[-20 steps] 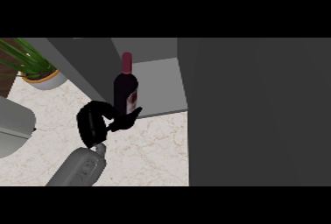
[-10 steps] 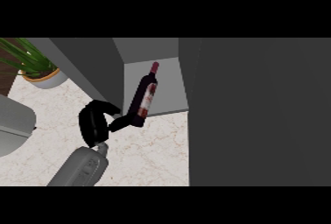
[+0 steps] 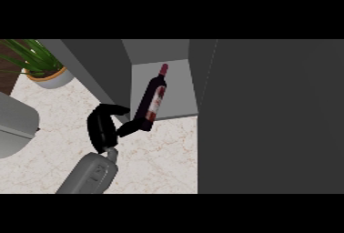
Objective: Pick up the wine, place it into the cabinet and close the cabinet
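Wine bottle (image 3: 153, 98) tilted, base mostly in view at left hand's fingertips; cabinet (image 3: 164, 93) interior partly hidden.

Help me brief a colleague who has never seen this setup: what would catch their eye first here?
First, the dark wine bottle, tilted with its neck pointing into the open cabinet, its base at the shelf's front edge. Next, the black left hand just below it, fingers reaching to the bottle's base. The large grey cabinet door fills the view's right side, and a potted plant sits at the upper left.
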Controlling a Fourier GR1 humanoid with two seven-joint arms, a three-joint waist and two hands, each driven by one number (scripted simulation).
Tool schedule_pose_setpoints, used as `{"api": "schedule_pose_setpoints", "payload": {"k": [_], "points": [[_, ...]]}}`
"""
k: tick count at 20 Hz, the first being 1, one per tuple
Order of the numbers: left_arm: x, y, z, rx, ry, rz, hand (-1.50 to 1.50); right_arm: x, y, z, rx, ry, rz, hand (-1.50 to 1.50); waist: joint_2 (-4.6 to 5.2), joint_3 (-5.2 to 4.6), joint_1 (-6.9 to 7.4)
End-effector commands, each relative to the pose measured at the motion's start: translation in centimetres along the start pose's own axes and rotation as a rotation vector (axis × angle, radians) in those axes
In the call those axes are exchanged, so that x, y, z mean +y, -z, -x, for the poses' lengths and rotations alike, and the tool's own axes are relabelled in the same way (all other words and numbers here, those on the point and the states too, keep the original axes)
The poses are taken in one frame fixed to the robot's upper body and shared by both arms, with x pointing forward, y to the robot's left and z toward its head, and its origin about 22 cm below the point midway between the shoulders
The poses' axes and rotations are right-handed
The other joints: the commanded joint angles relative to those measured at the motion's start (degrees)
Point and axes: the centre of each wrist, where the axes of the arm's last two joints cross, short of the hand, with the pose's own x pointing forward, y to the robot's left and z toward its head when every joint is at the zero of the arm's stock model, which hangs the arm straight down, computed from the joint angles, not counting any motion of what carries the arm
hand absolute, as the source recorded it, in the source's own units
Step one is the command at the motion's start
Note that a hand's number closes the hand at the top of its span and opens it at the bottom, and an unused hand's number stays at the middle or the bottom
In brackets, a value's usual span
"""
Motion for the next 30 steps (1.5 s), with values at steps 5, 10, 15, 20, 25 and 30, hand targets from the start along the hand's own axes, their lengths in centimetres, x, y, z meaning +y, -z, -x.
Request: {"api": "schedule_pose_setpoints", "payload": {"k": [5,10,15,20,25,30], "points": [[-2.6,0.5,-10.2,-0.094,-0.291,0.051,-1.50,0.2,-0.4,-0.7,-0.006,0.006,0.016,-1.50,0.74,-0.96,-0.41],[-1.6,0.0,-11.4,-0.085,-0.407,0.065,-1.50,1.1,-0.6,-0.7,0.005,0.021,0.035,-1.50,0.14,-1.04,0.44],[-0.9,-0.6,-12.2,-0.109,-0.481,0.119,-1.50,1.1,-0.7,-1.2,0.005,0.004,0.035,-1.50,-0.21,-1.03,1.21],[-0.9,-2.0,-11.8,-0.119,-0.526,0.166,-1.50,1.7,-0.6,-1.5,0.003,0.001,0.022,-1.50,-0.38,-1.07,1.34],[-0.1,-2.5,-13.0,-0.179,-0.606,0.272,-1.50,1.3,-0.6,-1.5,-0.018,-0.007,0.062,-1.50,-0.37,-0.94,3.15],[0.7,-3.8,-12.1,-0.209,-0.755,0.343,-1.50,2.9,-1.0,-3.7,-0.007,-0.025,0.100,-1.50,-0.27,-0.84,5.10]]}}
